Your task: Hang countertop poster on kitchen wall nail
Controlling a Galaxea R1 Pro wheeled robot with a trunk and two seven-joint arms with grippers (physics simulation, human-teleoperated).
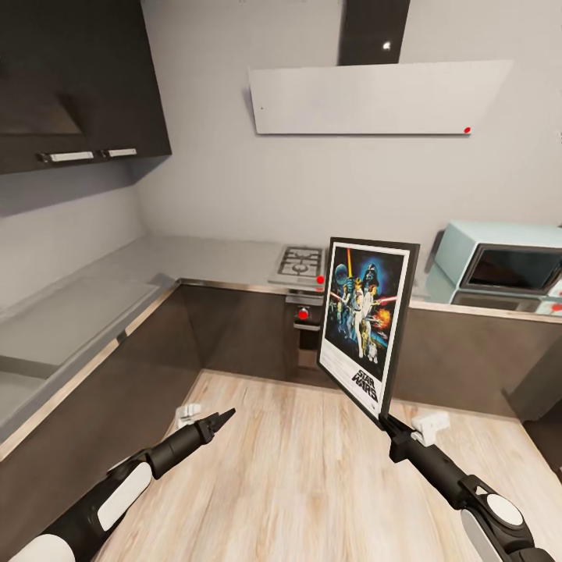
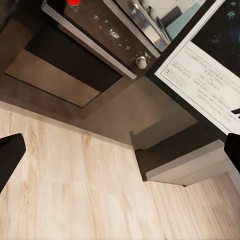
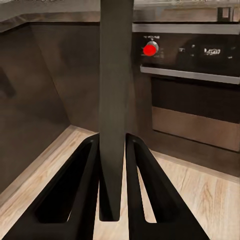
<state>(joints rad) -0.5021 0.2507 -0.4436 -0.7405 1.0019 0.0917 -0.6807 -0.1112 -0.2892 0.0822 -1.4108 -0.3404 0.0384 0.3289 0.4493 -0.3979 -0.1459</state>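
The poster [image 1: 365,324] stands upright in the air in front of the cabinets, its Star Wars artwork facing me. My right gripper [image 1: 388,423] is shut on its lower corner. In the right wrist view the poster [image 3: 116,90] shows edge-on, pinched between both fingers [image 3: 75,195]. My left gripper [image 1: 224,417] hovers over the wooden floor to the poster's left, open and holding nothing; its fingertips [image 2: 10,157] sit wide apart, and the poster's white lower border [image 2: 200,65] lies beyond them. The grey kitchen countertop [image 1: 195,261] runs in an L behind. The wall nails are too small to make out.
A steel gas hob [image 1: 300,261] sits in the countertop over a built-in oven [image 1: 308,332] with a red knob. A teal microwave [image 1: 499,265] stands at the right. Above hang a white hood panel [image 1: 375,97] and dark upper cabinets [image 1: 70,78]. Wooden floor [image 1: 297,484] lies below.
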